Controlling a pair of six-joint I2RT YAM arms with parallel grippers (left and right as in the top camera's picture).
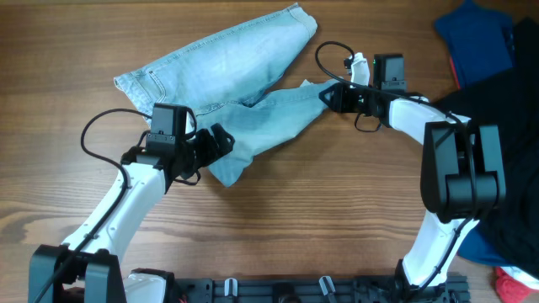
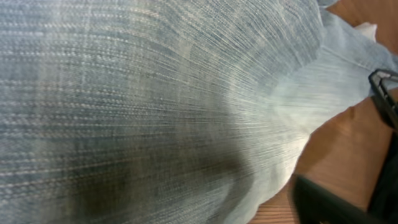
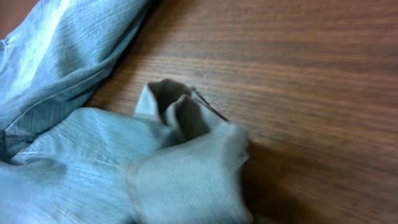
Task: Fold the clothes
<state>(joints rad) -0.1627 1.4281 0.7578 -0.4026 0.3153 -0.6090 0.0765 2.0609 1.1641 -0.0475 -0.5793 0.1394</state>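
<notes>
The clothes [image 1: 227, 63], light blue faded denim shorts, lie crumpled from the top middle of the table down to just left of the centre. My left gripper [image 1: 222, 143] sits open at the lower leg, its fingers spread around the fabric edge. Denim [image 2: 155, 93] fills the left wrist view, with one dark finger [image 2: 323, 202] showing at the bottom right. My right gripper [image 1: 325, 95] is shut on the hem corner of the same leg. In the right wrist view that bunched corner [image 3: 186, 174] rises toward the camera and hides the jaws.
A dark royal-blue garment [image 1: 476, 34] lies at the top right. A large black garment [image 1: 505, 109] spreads along the right edge, and something red [image 1: 514, 288] shows at the bottom right corner. Bare wood [image 1: 337, 219] lies in front of the shorts.
</notes>
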